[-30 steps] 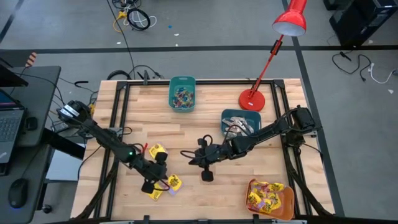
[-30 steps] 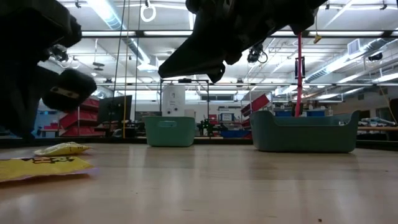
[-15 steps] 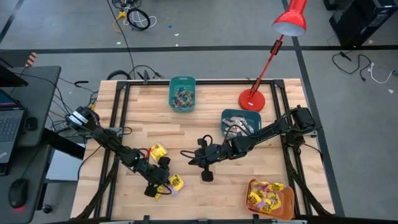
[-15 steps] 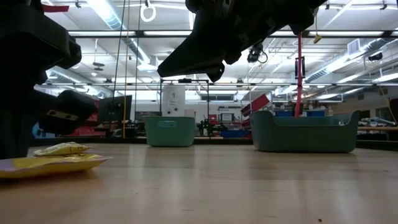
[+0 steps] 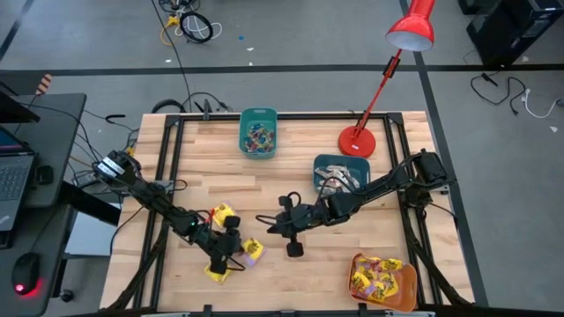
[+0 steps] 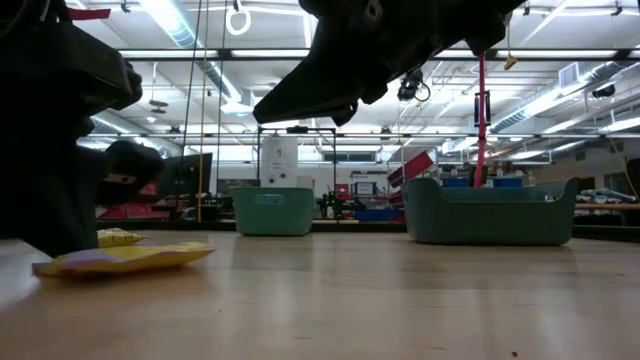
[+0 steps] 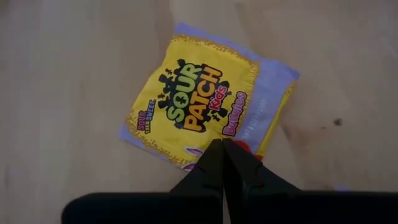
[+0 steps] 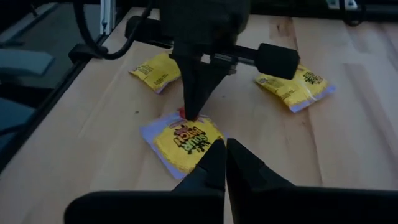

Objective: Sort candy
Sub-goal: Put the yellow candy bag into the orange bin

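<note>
One flat yellow packet [image 7: 202,106], judged light, limp and slippery, is pushed at its edge by the shut left gripper [image 7: 222,149]; right gripper [image 8: 221,147] jaws are together, empty.

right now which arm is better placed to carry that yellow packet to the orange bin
Right. The left gripper is shut empty, only pressing on the yellow packet's edge; the right gripper hangs shut, holding nothing, beside it.

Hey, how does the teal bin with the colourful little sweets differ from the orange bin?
The teal plastic bin holds small multicoloured sweets, while the orange plastic bin holds square yellow packets. The teal bin sits mid-table at one edge, and the orange one sits in a corner on the right arm's side. From above, the teal bin looks narrower. Both are open-topped with candy inside.
</note>
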{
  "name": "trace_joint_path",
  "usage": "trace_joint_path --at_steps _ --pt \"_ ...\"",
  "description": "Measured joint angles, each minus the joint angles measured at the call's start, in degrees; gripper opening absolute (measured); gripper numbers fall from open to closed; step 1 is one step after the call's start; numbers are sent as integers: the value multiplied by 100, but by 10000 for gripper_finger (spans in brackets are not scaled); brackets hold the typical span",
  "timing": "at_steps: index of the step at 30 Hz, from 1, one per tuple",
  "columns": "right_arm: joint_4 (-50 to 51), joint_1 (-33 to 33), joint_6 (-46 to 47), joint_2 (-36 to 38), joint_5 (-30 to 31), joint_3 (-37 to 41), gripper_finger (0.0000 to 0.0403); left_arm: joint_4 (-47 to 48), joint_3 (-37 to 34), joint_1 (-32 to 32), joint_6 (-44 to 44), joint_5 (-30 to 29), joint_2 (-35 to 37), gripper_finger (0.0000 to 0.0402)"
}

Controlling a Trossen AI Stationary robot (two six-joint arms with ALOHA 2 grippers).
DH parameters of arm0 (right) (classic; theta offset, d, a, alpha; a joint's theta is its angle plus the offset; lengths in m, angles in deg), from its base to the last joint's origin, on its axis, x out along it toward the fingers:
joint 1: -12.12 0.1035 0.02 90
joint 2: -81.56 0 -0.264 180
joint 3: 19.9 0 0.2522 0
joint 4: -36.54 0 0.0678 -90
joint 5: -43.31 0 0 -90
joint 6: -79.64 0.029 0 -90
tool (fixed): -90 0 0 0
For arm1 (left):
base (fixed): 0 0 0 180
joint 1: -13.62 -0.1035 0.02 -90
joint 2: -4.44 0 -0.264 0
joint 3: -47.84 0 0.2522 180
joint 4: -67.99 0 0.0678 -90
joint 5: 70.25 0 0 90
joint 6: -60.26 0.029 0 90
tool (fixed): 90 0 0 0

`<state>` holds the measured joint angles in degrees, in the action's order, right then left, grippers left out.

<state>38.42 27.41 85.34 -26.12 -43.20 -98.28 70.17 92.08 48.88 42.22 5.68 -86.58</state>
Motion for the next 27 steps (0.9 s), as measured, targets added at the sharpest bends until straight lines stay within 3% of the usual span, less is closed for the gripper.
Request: trace_joint_path --at_steps 9,14,24,27 --pt "122 37 -794 2 344 0 21 170 -6 -4 323 -536 63 0" --pt "156 -83 663 4 651 0 50 468 -14 -132 483 -896 253 0" --pt "284 -381 3122 9 -659 0 111 1007 -6 -368 607 -956 351 0" --pt "280 -376 3717 9 -772 0 125 1085 -13 -371 724 -903 494 0"
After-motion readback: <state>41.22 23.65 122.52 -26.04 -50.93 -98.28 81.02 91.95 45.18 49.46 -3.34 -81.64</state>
